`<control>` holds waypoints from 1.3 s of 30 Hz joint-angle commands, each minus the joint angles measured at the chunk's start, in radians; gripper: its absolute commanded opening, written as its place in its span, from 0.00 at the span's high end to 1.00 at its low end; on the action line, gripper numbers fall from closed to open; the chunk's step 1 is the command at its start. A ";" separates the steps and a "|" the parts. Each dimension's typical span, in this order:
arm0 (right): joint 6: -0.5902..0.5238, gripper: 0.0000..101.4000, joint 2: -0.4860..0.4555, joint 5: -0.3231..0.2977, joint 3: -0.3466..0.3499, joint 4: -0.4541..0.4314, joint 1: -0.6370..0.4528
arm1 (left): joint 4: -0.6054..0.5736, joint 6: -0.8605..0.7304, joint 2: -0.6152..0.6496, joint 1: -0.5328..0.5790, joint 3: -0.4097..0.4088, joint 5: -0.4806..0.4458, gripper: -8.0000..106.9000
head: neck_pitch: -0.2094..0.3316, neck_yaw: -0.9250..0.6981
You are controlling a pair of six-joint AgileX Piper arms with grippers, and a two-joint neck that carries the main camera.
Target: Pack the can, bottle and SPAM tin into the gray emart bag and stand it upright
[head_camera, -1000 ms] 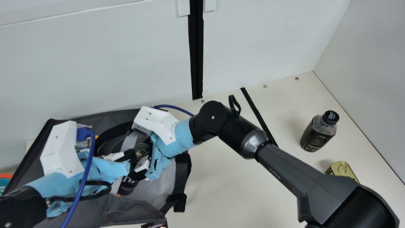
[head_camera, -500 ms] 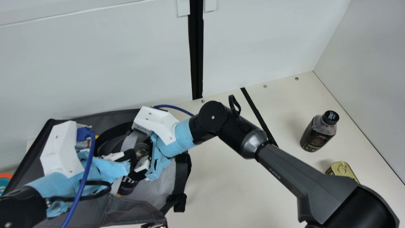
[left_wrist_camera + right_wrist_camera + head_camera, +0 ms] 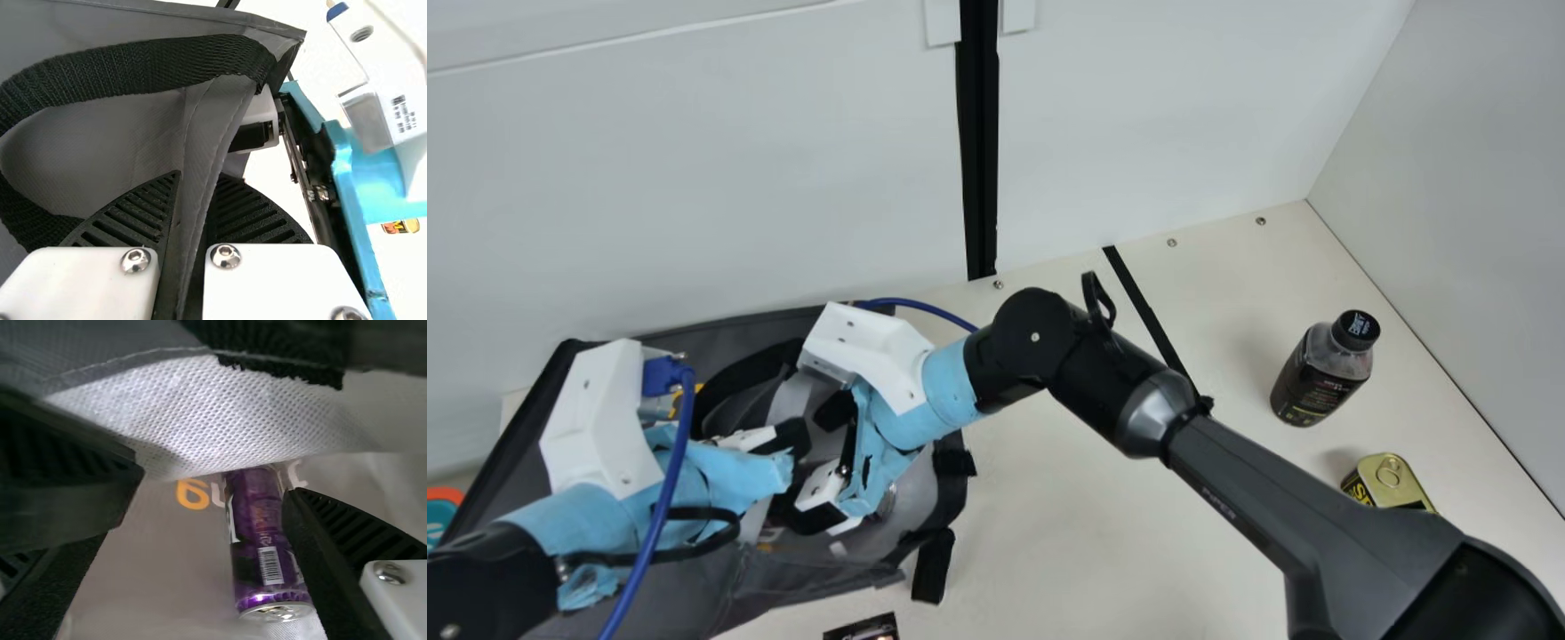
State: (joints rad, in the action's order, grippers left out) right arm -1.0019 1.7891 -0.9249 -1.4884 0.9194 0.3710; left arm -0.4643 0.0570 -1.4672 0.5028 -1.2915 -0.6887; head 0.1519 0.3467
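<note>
Gingerly, the right gripper (image 3: 215, 480), fingers parted inside the gray emart bag (image 3: 676, 591) on a cream table (image 3: 1085, 533), should withdraw straight and slowly, clear of the strap (image 3: 140, 70), while the left gripper (image 3: 200, 177), clenched on the bag's edge, steadies the opening. The bottle, (image 3: 1319, 387) dark-labeled with pale print on its black cap, stands outside; the purple can (image 3: 257, 540) lies inside, barcode (image 3: 270, 565) showing; and the SPAM tin (image 3: 1387, 480), yellow letters on its dark side, sits near the bottle.
</note>
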 commanded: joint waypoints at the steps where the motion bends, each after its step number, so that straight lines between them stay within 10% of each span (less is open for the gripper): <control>1: 0.000 0.06 0.000 0.003 0.003 -0.006 0.001 | 0.000 0.000 0.000 0.000 0.000 0.000 1.00 | 0.023 0.002; 39: -0.016 0.06 -0.168 -0.018 0.095 -0.041 -0.095 | 0.000 0.000 0.000 0.000 0.000 0.000 1.00 | 0.023 0.002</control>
State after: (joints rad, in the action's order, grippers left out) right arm -1.0198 1.6260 -0.9407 -1.3945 0.8775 0.2780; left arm -0.4643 0.0570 -1.4672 0.5028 -1.2915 -0.6887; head 0.1519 0.3467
